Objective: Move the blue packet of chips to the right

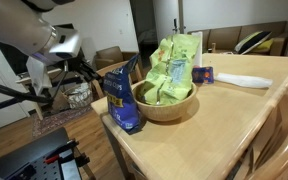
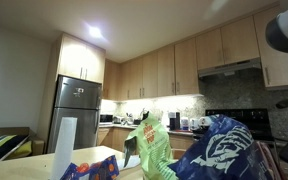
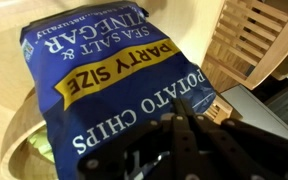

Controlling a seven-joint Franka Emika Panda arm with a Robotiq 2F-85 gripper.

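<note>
A: Checked the pincer?

B: Checked. Found the gripper [image 3: 184, 122] clenched in the wrist view, with fingers [image 3: 172, 138] pressed flat together and no gap visible. Tips overlapping the top edge of the blue packet of chips [image 3: 124, 80]. Cannot confirm any pinch on the foil itself.

A: Located the packet on the bench?

B: Located the same packet [image 1: 124, 95] in an exterior view, standing upright at the edge of the pale wooden table [image 1: 234, 105]. Touching the wall of the wooden bowl [image 1: 169, 112], not apart from it.

A: Read the label?

B: Read it upside down through the wrist camera: "SEA SALT & VINEGAR", "PARTY SIZE" on a yellow band, "POTATO CHIPS". Filling most of that view, with a slatted chair back [image 3: 254, 40] at the upper right.

A: Logged the bowl contents?

B: Logged a light green packet standing in the bowl, rising above its rim. Also logged a small flat blue packet [image 1: 202, 74] with a red end just beyond the bowl, and a white roll [image 1: 244, 80] farther along the table.

A: Noted the arm?

B: Noted the white arm [image 1: 39, 35] on the side of the packet away from the bowl, off the table edge. Cross-checked in an exterior view: packet [image 2: 224, 150] large in the foreground, the light green packet [image 2: 152, 150] beside it, steel fridge [image 2: 76, 110] and wooden cabinets [image 2: 154, 70] behind.
</note>
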